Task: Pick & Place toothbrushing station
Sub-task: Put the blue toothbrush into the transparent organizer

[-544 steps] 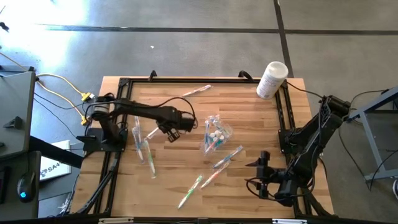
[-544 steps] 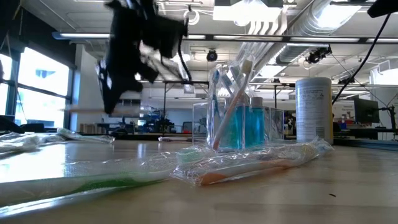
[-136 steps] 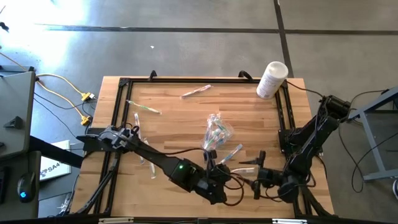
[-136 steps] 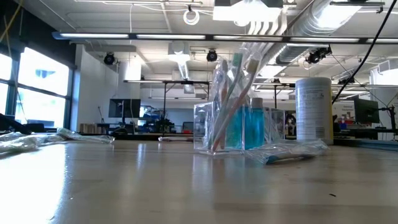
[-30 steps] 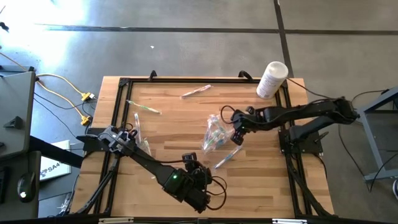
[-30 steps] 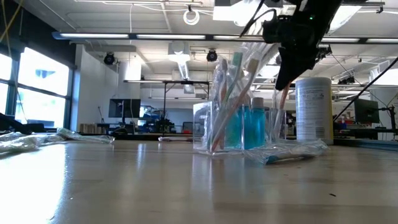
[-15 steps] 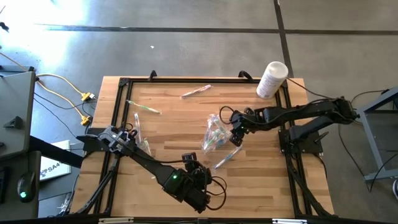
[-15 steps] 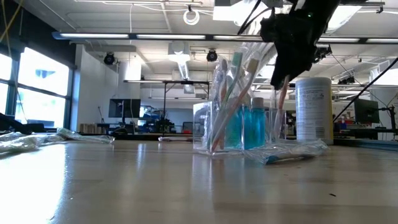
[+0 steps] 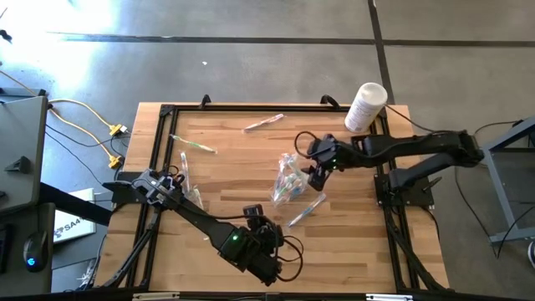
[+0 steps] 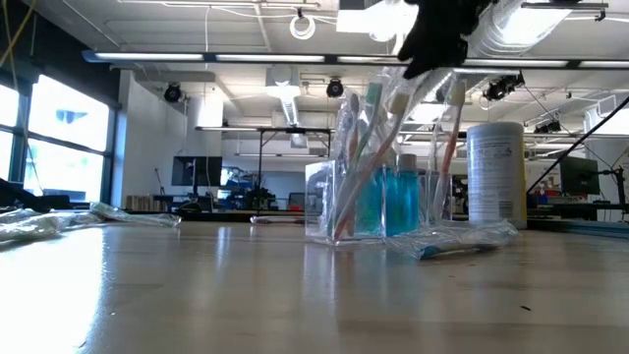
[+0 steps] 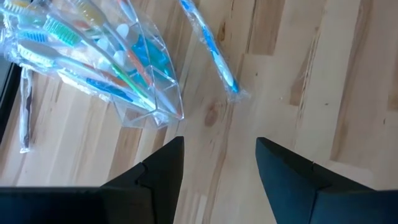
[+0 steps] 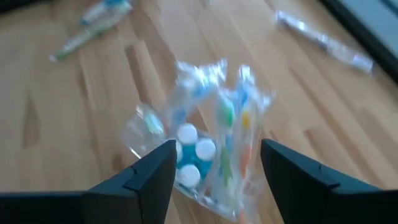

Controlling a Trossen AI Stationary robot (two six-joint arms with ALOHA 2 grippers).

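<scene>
two dark arms of mine are over a wooden table (image 9: 226, 180). my right gripper (image 9: 316, 173) hangs near the middle of the table, just above a clear holder (image 9: 290, 178) that stands upright there, packed with toothbrushes and small teal tubes with white caps. my right fingers (image 12: 149, 180) are spread apart with nothing between them; seen past them, the holder sits in the gap, its wrapped brushes crinkly and shiny. in the level view a pink-handled toothbrush (image 10: 447, 157) stands in the holder's right side, apart from my gripper above it.

my left gripper (image 9: 266, 266) is held up high over the near part of the table, well apart from the holder. its fingers (image 11: 163, 168) are also spread, holding nothing, over bare wood.

one wrapped blue toothbrush (image 9: 307, 210) lies flat on the table just beside the holder, on the near side. more wrapped brushes lie loose: a pale one (image 9: 263, 123) near the far edge, a green one (image 9: 193, 145) toward the left, and at least two close to my left arm's base. a white canister (image 9: 365, 106) stands at the far right corner.
</scene>
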